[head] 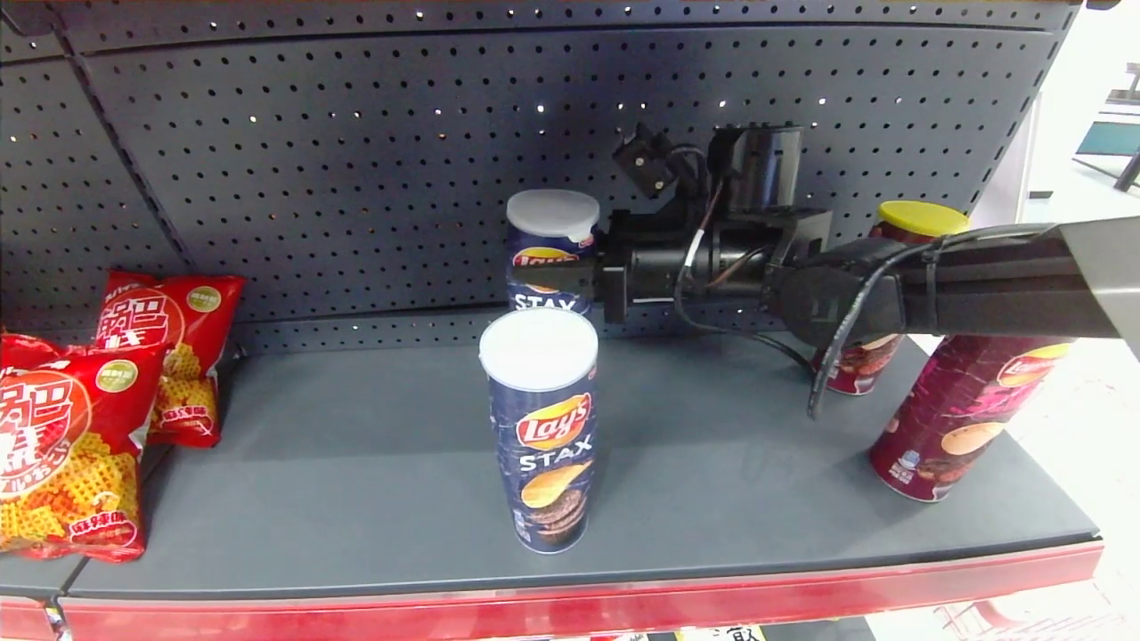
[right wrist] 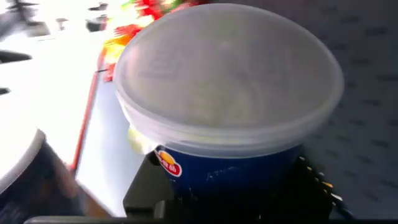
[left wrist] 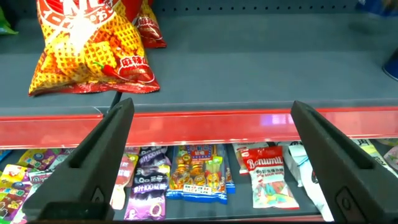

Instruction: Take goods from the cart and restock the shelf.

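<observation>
While the right arm lies across the shelf (head: 356, 463), things stand thus:
Right gripper (head: 554, 272): clamped from the side on the blue crisp can (head: 552, 215), just under its lid; fingers pressed to the blue body
Held can: upright at the shelf's back edge, close to the pegboard (head: 356, 160); base hidden, so contact with the deck cannot be told
Second blue can (head: 543, 436): upright, directly before it, nearer the red front edge (head: 579, 607)
Yellow-lidded maroon can (head: 922, 218): back right
Second maroon can (head: 957, 409): by the front right corner
Red snack bags (head: 62, 445): left edge
Left gripper (left wrist: 212, 107): jaws wide, holding nothing; out before the red front edge, facing sweet packets (left wrist: 199, 174) on the lower shelf
</observation>
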